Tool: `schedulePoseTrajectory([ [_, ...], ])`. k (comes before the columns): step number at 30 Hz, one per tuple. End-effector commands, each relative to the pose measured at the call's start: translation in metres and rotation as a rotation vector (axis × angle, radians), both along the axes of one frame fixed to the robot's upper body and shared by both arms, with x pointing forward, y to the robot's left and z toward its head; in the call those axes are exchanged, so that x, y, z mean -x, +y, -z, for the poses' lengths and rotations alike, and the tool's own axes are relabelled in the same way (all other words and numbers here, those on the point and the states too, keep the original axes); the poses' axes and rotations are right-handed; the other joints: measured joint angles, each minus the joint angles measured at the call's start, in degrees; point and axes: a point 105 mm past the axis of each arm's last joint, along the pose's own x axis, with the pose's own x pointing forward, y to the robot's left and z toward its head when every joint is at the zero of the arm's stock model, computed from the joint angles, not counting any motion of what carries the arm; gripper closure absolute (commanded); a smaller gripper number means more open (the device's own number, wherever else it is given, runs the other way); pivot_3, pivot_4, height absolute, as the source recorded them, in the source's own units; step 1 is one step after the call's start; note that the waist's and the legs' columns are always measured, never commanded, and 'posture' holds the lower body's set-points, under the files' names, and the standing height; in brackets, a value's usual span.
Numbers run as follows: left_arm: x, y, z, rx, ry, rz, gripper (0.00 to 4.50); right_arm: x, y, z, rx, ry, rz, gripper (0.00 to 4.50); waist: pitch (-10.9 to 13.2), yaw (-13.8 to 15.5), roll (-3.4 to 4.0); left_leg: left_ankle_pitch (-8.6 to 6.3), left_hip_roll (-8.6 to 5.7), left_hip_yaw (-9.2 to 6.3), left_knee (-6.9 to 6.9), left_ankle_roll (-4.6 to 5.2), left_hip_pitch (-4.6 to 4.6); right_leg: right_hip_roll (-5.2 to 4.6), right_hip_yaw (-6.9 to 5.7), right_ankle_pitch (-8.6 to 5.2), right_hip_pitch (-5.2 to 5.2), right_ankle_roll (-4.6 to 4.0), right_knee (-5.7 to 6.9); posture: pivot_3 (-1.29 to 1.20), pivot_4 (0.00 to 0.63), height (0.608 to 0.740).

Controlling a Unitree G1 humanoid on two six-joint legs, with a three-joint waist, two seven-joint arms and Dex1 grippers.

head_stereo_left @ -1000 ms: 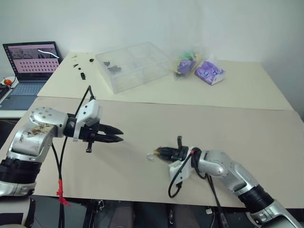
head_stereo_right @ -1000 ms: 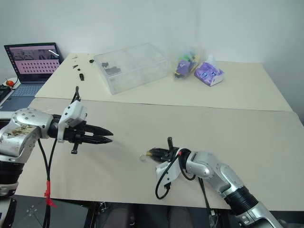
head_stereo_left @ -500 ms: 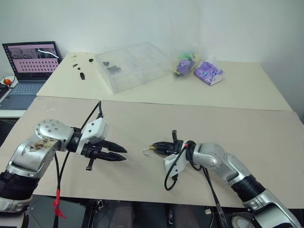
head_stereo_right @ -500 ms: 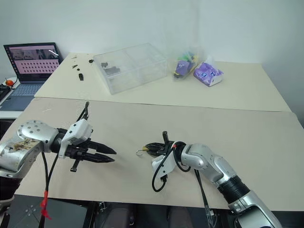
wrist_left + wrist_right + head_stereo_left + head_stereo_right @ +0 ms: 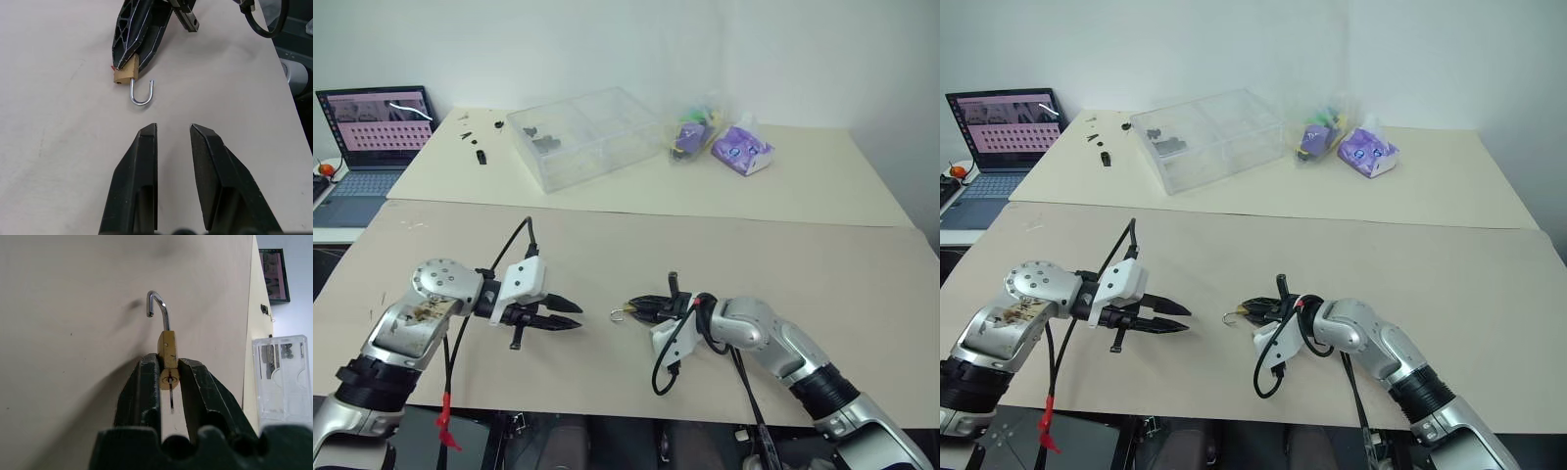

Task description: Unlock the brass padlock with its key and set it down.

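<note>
Spanning nearly the whole head view, the beige worktop (image 5: 607, 245) carries everything, with a second pale worktop (image 5: 822, 181) butted on behind it. On that far one, toward eleven o'clock of the scene, sits a clear plastic box (image 5: 582, 135), and at about one o'clock lie some crumpled packets (image 5: 724, 142); a laptop (image 5: 372, 132) stands open at ten o'clock.

The right gripper (image 5: 168, 382) reaches in from five o'clock, low over the near worktop, its jaws pinching the brass padlock (image 5: 167, 355) by the body. The left gripper (image 5: 172, 142) comes from eight o'clock, pointing at the lock from a short way off; in its wrist view a narrow gap shows between the fingers, with nothing in them, so I read the jaws as slightly open.

The padlock sits near the middle of the near worktop, at or just above the surface. Its silver shackle (image 5: 142, 93) has one leg swung free of the body, so the unlocking looks done. A thin metal stem, probably the key (image 5: 171, 399), pokes from the keyhole. What remains, by my reading, is releasing the lock onto the worktop.
</note>
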Motion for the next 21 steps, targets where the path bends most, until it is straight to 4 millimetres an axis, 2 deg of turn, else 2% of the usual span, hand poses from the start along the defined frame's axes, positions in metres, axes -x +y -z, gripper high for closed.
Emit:
schedulePoseTrajectory([
  [1,-0.002,-0.004,-0.008,0.003,-0.052,0.025,3.43,0.001,-0.002,-0.012,-0.018,-0.017,0.01,2.15,0.0,0.0,0.0,0.0,0.0,0.0,0.0,0.0,-0.01,0.0,0.0,0.0,0.0,0.01,0.0,0.0,0.15,0.74],
  [2,-0.002,-0.004,-0.008,0.004,-0.053,0.026,3.43,0.002,-0.004,-0.01,0.01,-0.016,-0.002,1.92,0.0,0.0,0.0,0.0,-0.01,0.0,0.0,0.0,-0.01,-0.01,0.01,0.01,0.0,0.01,0.0,0.0,0.15,0.74],
  [9,-0.004,-0.003,-0.007,-0.003,-0.065,0.026,3.43,0.009,-0.026,-0.007,0.072,0.123,0.03,1.92,0.0,0.22,0.0,0.0,-0.01,0.01,0.0,0.0,0.0,-0.02,0.0,0.0,0.03,0.01,-0.02,0.0,0.15,0.74],
  [12,-0.006,0.0,-0.006,0.0,-0.074,0.005,3.43,0.014,-0.051,-0.003,0.028,0.342,0.139,1.92,0.0,0.61,0.0,0.0,-0.01,0.01,0.0,0.0,0.0,-0.03,0.0,0.0,0.04,0.01,-0.03,0.0,0.15,0.74],
  [16,-0.014,0.003,-0.009,0.09,-0.079,-0.108,3.43,0.004,-0.068,-0.011,-0.223,0.577,0.334,1.92,-0.01,0.74,-0.01,0.0,0.03,0.02,0.0,0.0,0.01,-0.02,0.0,0.02,0.07,0.0,-0.05,0.0,0.15,0.74],
  [19,-0.035,0.012,-0.01,0.222,-0.124,-0.33,3.43,-0.008,-0.08,-0.021,-0.447,0.641,0.481,1.92,-0.01,0.7,-0.01,0.0,0.08,0.03,0.0,0.0,0.07,-0.01,0.01,0.05,0.08,-0.02,-0.03,0.0,0.15,0.74],
  [21,-0.049,0.023,-0.011,0.327,-0.153,-0.54,3.43,-0.022,-0.095,-0.031,-0.708,0.646,0.647,1.92,-0.01,0.61,-0.01,-0.01,0.11,0.04,0.0,0.0,0.06,0.0,0.01,0.11,0.04,0.1,0.0,0.0,0.15,0.74],
])
